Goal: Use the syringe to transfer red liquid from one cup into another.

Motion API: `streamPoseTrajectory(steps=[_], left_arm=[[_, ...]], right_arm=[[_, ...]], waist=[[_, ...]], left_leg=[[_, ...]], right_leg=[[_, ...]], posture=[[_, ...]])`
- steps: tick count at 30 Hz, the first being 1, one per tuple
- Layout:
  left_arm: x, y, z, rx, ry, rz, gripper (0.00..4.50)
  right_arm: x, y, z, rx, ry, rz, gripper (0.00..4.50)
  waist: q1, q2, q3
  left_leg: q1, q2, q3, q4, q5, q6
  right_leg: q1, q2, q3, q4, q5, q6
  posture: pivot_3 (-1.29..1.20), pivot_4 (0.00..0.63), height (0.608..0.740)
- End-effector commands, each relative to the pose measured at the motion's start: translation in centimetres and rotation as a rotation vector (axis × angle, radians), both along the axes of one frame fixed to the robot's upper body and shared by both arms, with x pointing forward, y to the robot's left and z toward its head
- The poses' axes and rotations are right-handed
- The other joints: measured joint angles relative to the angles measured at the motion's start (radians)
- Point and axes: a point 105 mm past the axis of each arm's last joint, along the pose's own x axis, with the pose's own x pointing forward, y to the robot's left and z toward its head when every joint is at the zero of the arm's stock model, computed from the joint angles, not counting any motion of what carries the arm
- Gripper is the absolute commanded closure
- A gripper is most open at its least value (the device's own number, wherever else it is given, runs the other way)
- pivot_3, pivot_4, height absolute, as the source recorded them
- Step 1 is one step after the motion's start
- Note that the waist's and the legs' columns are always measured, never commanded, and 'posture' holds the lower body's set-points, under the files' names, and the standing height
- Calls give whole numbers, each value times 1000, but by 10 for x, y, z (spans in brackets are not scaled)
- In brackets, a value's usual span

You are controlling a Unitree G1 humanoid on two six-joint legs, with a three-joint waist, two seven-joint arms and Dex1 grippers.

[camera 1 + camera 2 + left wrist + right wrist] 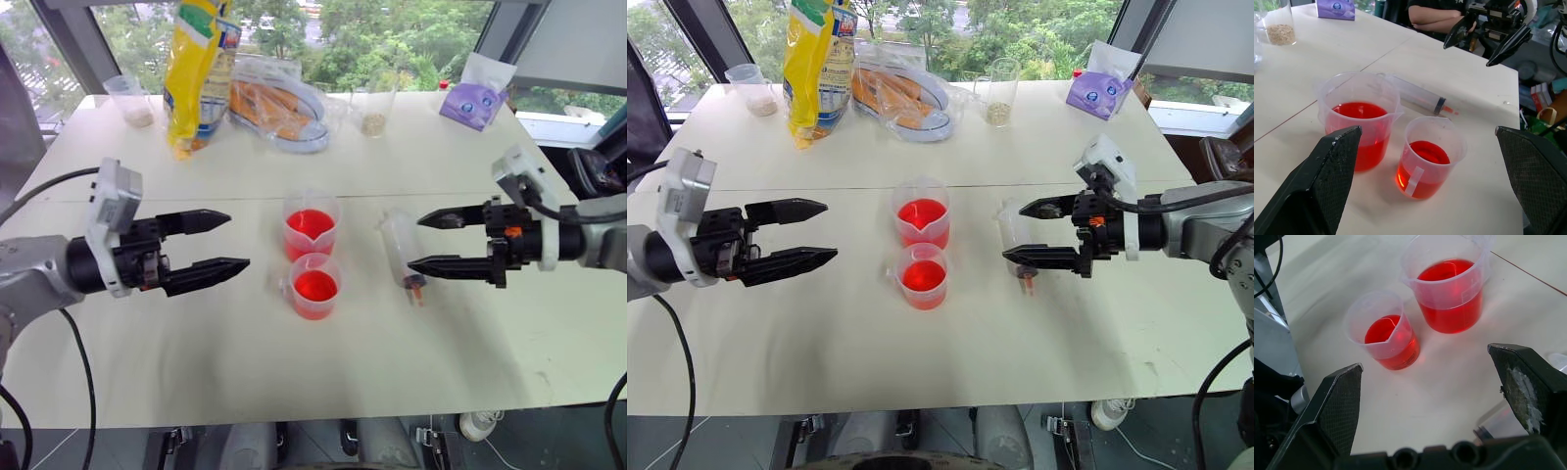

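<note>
Two clear cups hold red liquid at the table's middle: a larger cup (312, 226) behind and a smaller cup (315, 286) in front. The syringe (403, 253) lies flat on the table to their right, red-orange tip (416, 289) toward the front edge. My right gripper (427, 243) hovers open just right of and above the syringe, fingers pointing left, nothing between them. Left of the cups, my left gripper (231, 242) is open and empty, pointing right at them. In the left wrist view the syringe (1415, 93) lies behind both cups.
At the table's back stand a yellow bag (196, 69), a clear pack of orange food (279, 108), two clear cups with grain (374, 108) (132, 100) and a purple pouch (474, 96). A seam (245, 196) crosses the white table. A person with folded arms (1437, 22) sits beyond the right edge.
</note>
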Motion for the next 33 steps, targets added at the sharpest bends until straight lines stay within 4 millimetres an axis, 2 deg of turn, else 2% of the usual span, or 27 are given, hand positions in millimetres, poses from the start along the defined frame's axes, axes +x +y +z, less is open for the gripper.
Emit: streamPoseTrajectory(steps=[1,18,25,33], left_arm=[[-2,1,13,-14,-53,-4,0],[1,-4,12,-24,-67,-21,0],[4,-7,8,-22,-74,-28,0],[7,-15,2,-19,-90,-43,0]], right_arm=[[-1,0,9,5,-41,6,31],[14,-8,-1,-45,-3,-131,31],[36,-14,-9,-90,34,-241,31],[82,-24,-41,-169,202,-514,31]], waist=[[0,0,0],[0,0,0],[-1,0,0],[-3,0,0]], left_leg=[[0,0,0,0,0,0],[0,0,0,0,0,0],[0,0,0,0,0,0],[0,0,1,1,0,0]], right_leg=[[0,0,0,0,0,0],[0,0,0,0,0,0],[0,1,0,0,0,0],[0,1,0,1,0,0]], posture=[[0,150,740],[0,150,740],[0,150,740],[0,150,740]])
